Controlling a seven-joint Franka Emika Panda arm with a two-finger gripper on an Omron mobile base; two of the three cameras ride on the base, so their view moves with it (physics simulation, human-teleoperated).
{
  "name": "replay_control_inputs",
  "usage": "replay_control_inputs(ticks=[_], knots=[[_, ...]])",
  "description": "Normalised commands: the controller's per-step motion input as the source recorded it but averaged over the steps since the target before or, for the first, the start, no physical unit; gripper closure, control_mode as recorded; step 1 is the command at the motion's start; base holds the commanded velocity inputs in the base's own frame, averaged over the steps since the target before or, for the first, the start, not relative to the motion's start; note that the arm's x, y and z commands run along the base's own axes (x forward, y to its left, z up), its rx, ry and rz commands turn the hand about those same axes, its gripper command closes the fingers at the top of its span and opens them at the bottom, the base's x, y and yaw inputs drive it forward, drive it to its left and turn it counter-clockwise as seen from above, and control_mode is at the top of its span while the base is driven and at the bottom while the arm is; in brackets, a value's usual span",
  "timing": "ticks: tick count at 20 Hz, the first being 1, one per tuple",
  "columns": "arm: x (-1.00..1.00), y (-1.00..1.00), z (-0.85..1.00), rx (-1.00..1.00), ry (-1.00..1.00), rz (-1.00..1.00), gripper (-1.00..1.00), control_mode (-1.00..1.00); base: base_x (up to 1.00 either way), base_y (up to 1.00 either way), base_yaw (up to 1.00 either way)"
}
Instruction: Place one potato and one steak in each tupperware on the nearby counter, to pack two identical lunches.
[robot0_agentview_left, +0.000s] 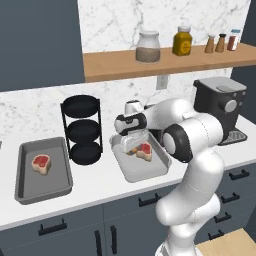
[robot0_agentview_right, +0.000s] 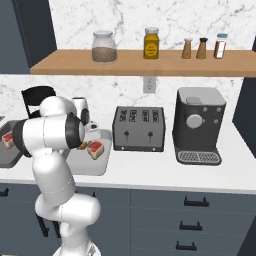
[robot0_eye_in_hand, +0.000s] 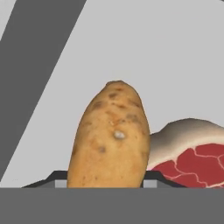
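Potato sits clamped in the gripper, steak just right; firm, smooth-skinned, best pinched mid-body.

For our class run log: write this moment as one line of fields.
claw: shut on potato | over: right tray | beside potato: steak | left tray: one steak

white arm bent forward and low, fingers closed on potato
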Motion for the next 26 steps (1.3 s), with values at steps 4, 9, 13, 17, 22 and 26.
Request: replay_control_inputs(ticks=[4, 9, 13, 17, 22, 26], knots=[[0.0, 0.0, -0.26, 0.0, -0.1, 0.0, 1.0, -1.0, 0.0, 0.0, 0.0], [-0.07, 0.0, 0.0, 0.0, -0.19, 0.0, 1.0, -1.0, 0.0, 0.0, 0.0], [-0.01, 0.0, 0.0, 0.0, -0.15, 0.0, -1.0, -1.0, 0.0, 0.0, 0.0], [0.0, 0.0, 0.0, 0.0, -0.09, 0.0, -1.0, -1.0, 0.0, 0.0, 0.0], [0.0, 0.0, 0.04, 0.0, -0.09, 0.0, -1.0, -1.0, 0.0, 0.0, 0.0], [-0.01, -0.01, 0.38, 0.0, -0.09, 0.0, -1.0, -1.0, 0.0, 0.0, 0.0]])
